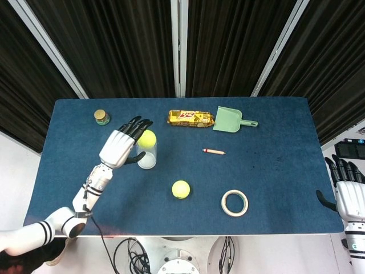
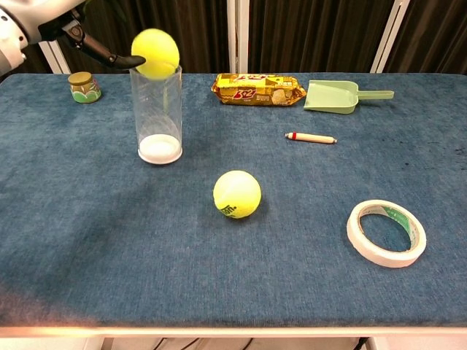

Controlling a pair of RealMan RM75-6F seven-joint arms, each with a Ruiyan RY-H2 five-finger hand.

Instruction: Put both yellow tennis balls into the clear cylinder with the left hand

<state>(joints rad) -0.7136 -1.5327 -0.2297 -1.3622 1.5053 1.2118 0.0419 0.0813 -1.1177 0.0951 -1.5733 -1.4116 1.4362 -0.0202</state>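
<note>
A clear cylinder (image 1: 146, 159) (image 2: 157, 117) with a white base stands upright on the blue table, left of centre. One yellow tennis ball (image 1: 147, 138) (image 2: 155, 52) sits at the cylinder's mouth, partly inside the rim. My left hand (image 1: 121, 146) (image 2: 44, 22) is just left of it with its fingers spread straight, and no finger wraps the ball. The second yellow tennis ball (image 1: 181, 189) (image 2: 236, 194) lies on the cloth to the right of the cylinder, nearer the front. My right hand (image 1: 349, 192) hangs past the table's right edge, fingers apart and empty.
A small jar (image 1: 102, 117) (image 2: 85, 87) stands behind the cylinder to the left. A snack pack (image 1: 190, 118) (image 2: 257, 89), green dustpan (image 1: 230, 120) (image 2: 336, 95) and pencil (image 1: 213, 151) (image 2: 311, 137) lie at the back. A tape roll (image 1: 234, 202) (image 2: 386, 232) lies front right.
</note>
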